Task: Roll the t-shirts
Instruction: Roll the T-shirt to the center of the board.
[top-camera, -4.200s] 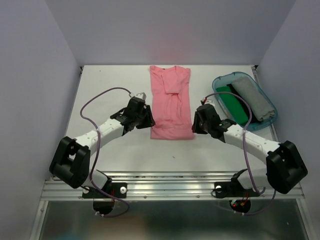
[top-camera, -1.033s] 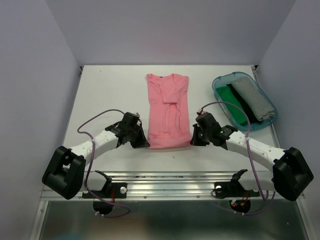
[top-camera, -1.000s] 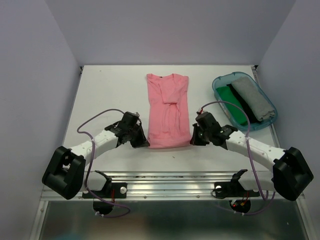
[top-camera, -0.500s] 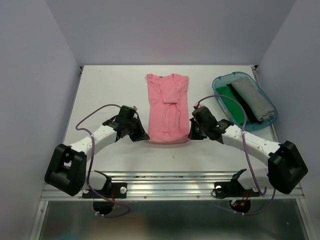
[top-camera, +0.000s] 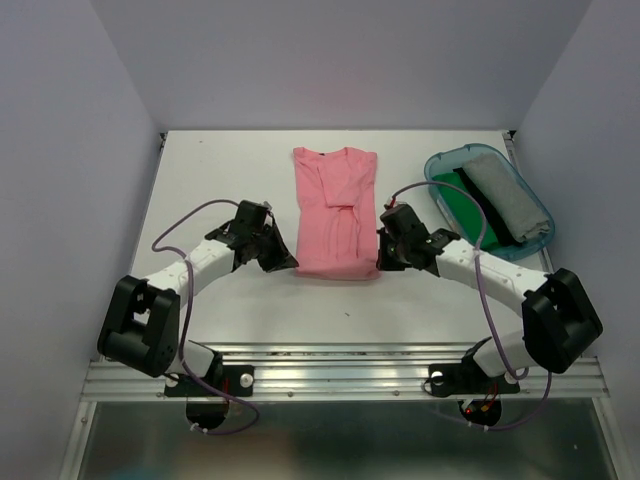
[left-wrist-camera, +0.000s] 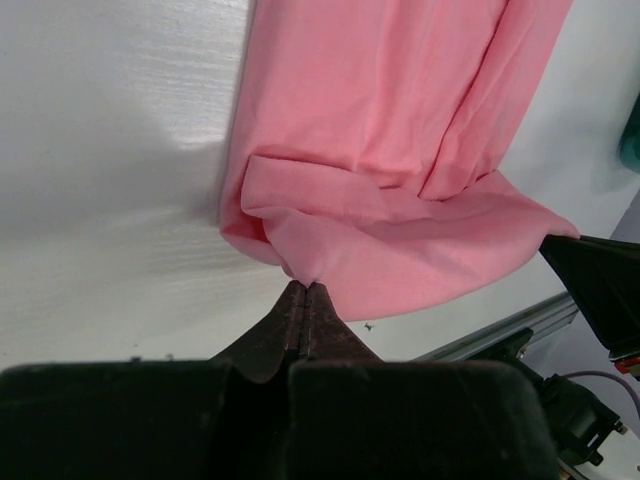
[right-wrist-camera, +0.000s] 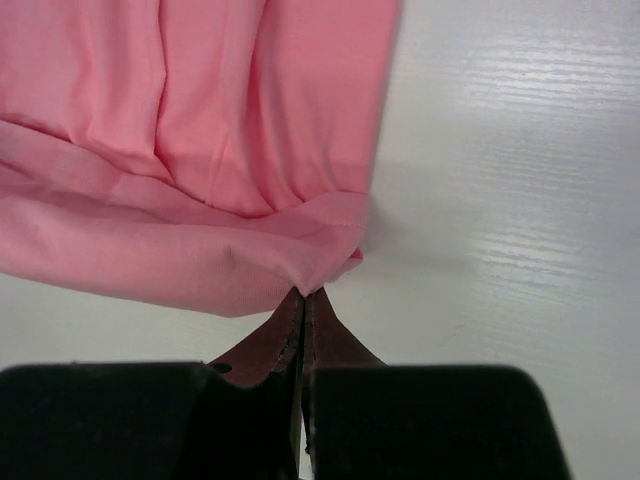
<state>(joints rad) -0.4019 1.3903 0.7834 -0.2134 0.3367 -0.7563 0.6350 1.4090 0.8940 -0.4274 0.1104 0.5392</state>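
Container: over on the outer side of the right hand (top-camera: 381, 262), and a little beyond it, a teal see-through tub (top-camera: 440, 165) sits on the white desk (top-camera: 220, 180), well clear of the fingers.
Contents: three garments are packed in lengthwise. A green t-shirt (top-camera: 468, 212) lies along the wall nearer the right hand and a grey t-shirt (top-camera: 505, 195) along the far wall, with a black one (top-camera: 485, 208) running between them.
Garment: the pink t-shirt (top-camera: 335, 210) lies on the desk between the two hands and stretches straight away from both, neck end farthest off and hem end right at the fingertips.
Look: it is salmon pink and folded in to a long narrow band. A sleeve is tucked across the upper part, and soft creases run down its length.
Hem: the near edge is turned up and over onto the cloth ahead of it. That makes a loose, rounded fold spanning from one hand to the other, and both wrist views (left-wrist-camera: 400, 120) (right-wrist-camera: 200, 120) show it bunched just past the fingertips.
Left: the left hand (top-camera: 283, 262) has its fingers pressed tight together, nipping the hem's corner on its own side (left-wrist-camera: 303, 290).
Right: the right hand mirrors it, fingers closed on the opposite hem corner (right-wrist-camera: 303, 298), with bare desk on its outer side.
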